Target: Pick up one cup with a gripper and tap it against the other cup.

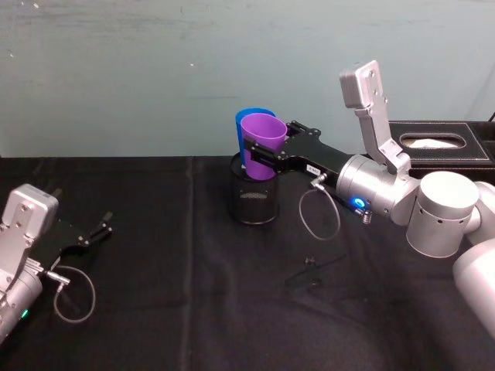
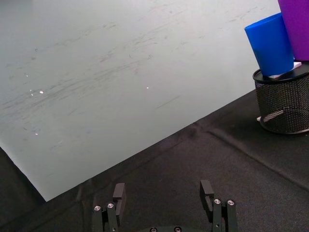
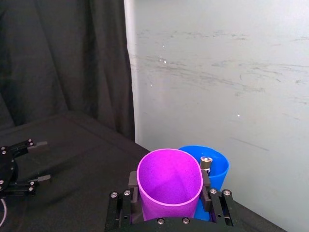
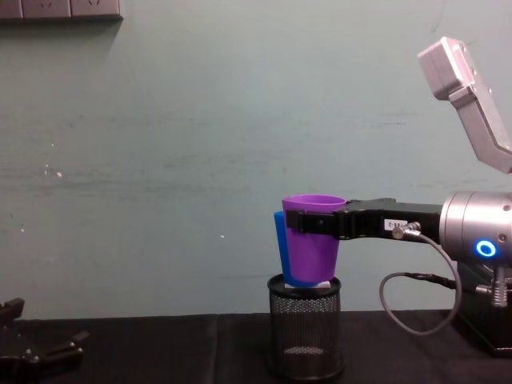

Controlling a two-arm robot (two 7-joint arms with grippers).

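Well into the tap step, by the look of it: purple cup (image 1: pixel 263 143) pinched just below its rim between the fingers of the right gripper (image 1: pixel 261 157), clear of the bench (image 1: pixel 193 294) and hanging over the black wire-mesh pen holder (image 1: pixel 255 202). Blue cup (image 2: pixel 270 43) seated on top of that holder, leaning a little, just behind the purple one as seen from the head. Flanks overlapping in the chest view; touching or merely very close, cannot tell.

Next move, as a judgement: 1 short nudge of the purple wall against the blue wall, gentle enough not to tip the holder or knock the blue cup off it.

Purple cup close to upright, mouth up, narrow base down, long axis near vertical with a slight lean, base about level with the holder's rim.

Left gripper (image 1: pixel 100 230) low over the bench at the left, well apart from both cups, fingers spread, pinching nothing.
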